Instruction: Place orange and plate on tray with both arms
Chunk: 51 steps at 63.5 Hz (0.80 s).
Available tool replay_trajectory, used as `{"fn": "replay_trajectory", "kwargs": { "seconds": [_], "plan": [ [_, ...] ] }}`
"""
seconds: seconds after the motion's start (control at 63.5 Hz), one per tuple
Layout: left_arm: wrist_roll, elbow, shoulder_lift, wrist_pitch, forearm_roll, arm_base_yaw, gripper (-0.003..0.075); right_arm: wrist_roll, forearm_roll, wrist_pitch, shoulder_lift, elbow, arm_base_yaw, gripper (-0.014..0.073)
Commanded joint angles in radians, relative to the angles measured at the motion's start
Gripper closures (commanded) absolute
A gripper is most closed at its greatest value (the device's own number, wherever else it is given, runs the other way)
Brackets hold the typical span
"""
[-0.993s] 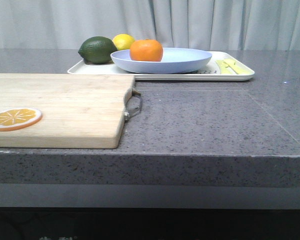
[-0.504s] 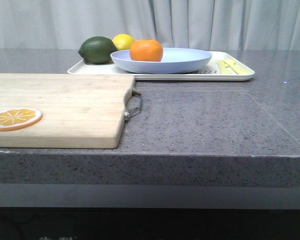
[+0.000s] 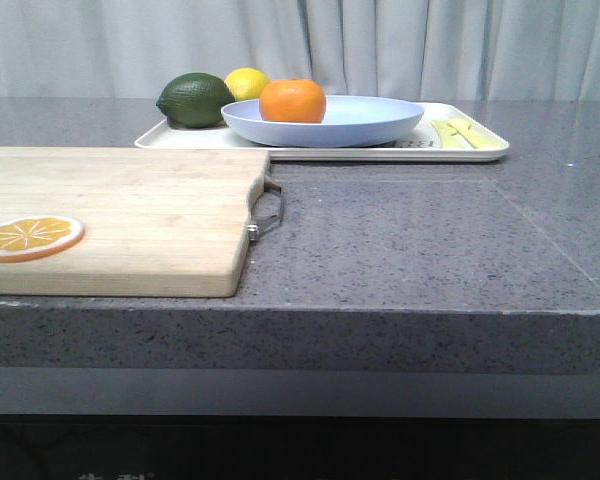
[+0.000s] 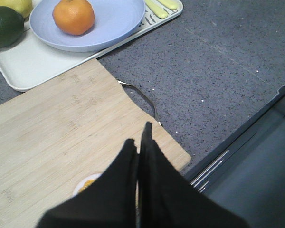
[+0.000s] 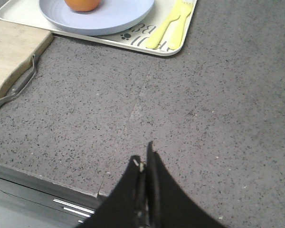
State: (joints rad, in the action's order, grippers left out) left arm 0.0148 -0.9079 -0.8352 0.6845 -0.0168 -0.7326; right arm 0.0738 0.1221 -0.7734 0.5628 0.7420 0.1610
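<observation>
On the left of the grey tabletop (image 3: 410,240) a wooden cutting board (image 3: 120,215) carries an orange slice (image 3: 30,237) near its front corner, and the left tool (image 4: 140,142) hangs above that board with its fingers pressed together, holding nothing. Further back, the white tray (image 3: 480,150) holds a dark green avocado (image 3: 194,99) and a lemon (image 3: 245,82) at its left end, then the pale blue plate (image 3: 360,122) with the orange (image 3: 293,101) sitting in its left part, then yellow cutlery (image 3: 465,133) at the right end. The right tool (image 5: 145,159) is over bare tabletop on the right, fingers together and empty.
</observation>
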Motion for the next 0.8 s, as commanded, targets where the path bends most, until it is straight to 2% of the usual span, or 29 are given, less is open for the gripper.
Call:
{"fn": "replay_trajectory", "kwargs": {
  "seconds": [0.0,0.079,0.142,0.189,0.362,0.52,0.646,0.788],
  "plan": [
    [-0.008,-0.019,0.009,-0.081,0.009,-0.001,0.0738,0.005,-0.001,0.076,0.002,0.026,-0.003,0.0662],
    [-0.008,0.020,0.052,-0.122,0.017,0.018,0.0738,0.005,-0.001,0.075,0.002,0.026,-0.003,0.0662],
    [-0.008,0.073,0.105,-0.186,0.054,0.072,0.0738,0.005,-0.001,0.075,0.002,0.026,-0.003,0.0662],
    [-0.004,0.121,0.148,-0.233,0.027,0.118,0.0738,0.005,-0.001,0.075,0.002,0.026,-0.003,0.0662],
    [-0.004,0.351,0.395,-0.441,-0.001,0.374,0.0738,0.005,-0.001,0.075,0.002,0.026,-0.003,0.0662],
    [-0.004,0.582,0.608,-0.598,-0.006,0.553,0.0738,0.005,-0.001,0.075,0.002,0.026,-0.003,0.0662],
    [-0.004,0.736,0.751,-0.623,0.009,0.644,0.0738,0.005,-0.001,0.075,0.002,0.026,-0.003,0.0662],
    [-0.004,0.837,0.831,-0.626,0.037,0.691,0.0738,0.005,-0.001,0.075,0.002,0.026,-0.003,0.0662]
  ]
}}
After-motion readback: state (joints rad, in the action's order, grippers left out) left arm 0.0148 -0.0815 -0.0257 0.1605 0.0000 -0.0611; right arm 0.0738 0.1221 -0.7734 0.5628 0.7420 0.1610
